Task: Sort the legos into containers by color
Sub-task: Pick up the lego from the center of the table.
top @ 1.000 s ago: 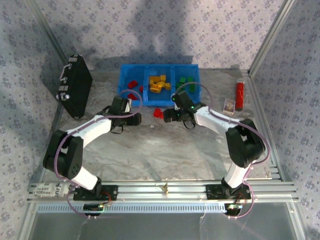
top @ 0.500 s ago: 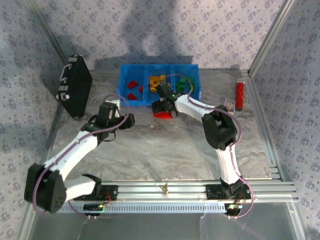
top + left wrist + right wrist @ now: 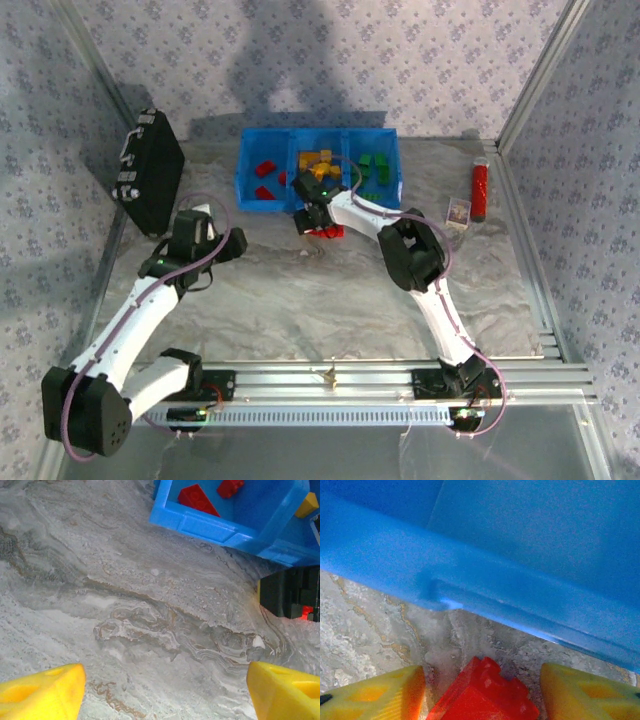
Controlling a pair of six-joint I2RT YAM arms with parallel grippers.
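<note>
Beside the blue tray (image 3: 243,192), outstretched right claw (image 3: 318,222) astride a red lego (image 3: 481,696)

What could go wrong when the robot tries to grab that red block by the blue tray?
The red brick sits askew between the fingers of the right gripper, with a gap on one side, so it might twist or pop out as the jaws close. It also lies close to the front wall of the blue tray, so the fingers could bump the tray.
</note>
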